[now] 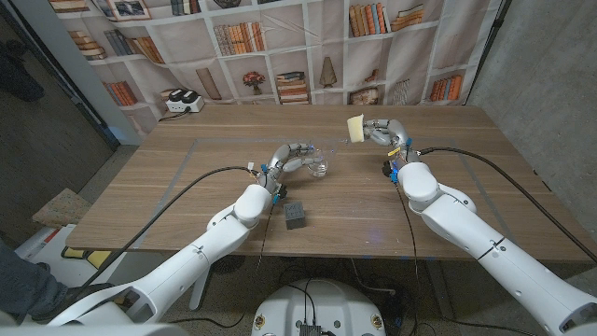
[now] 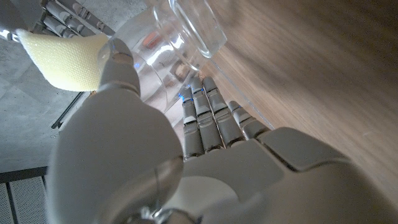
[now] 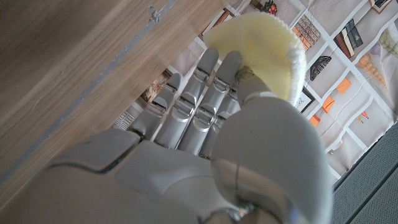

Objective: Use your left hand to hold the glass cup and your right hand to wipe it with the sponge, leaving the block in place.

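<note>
In the head view, my left hand [image 1: 291,159] wraps its fingers around the clear glass cup [image 1: 319,167] near the middle of the table [image 1: 187,187]. In the left wrist view, the cup [image 2: 186,34] sits between the thumb and fingers of that hand [image 2: 205,143], and the sponge [image 2: 68,59] shows beyond it. My right hand [image 1: 382,132] pinches the pale yellow sponge [image 1: 355,126], raised to the right of the cup and apart from it. The right wrist view has the sponge [image 3: 267,50] at the fingertips of the right hand [image 3: 205,149]. A dark grey block [image 1: 296,215] stands on the table nearer to me.
A white charger-like device [image 1: 182,101] sits at the table's far left corner. Black cables [image 1: 201,182] trail from both wrists over the wood. A bookshelf backdrop [image 1: 280,47] hangs behind the table. A person's dark sleeve [image 1: 28,289] shows at the bottom left edge.
</note>
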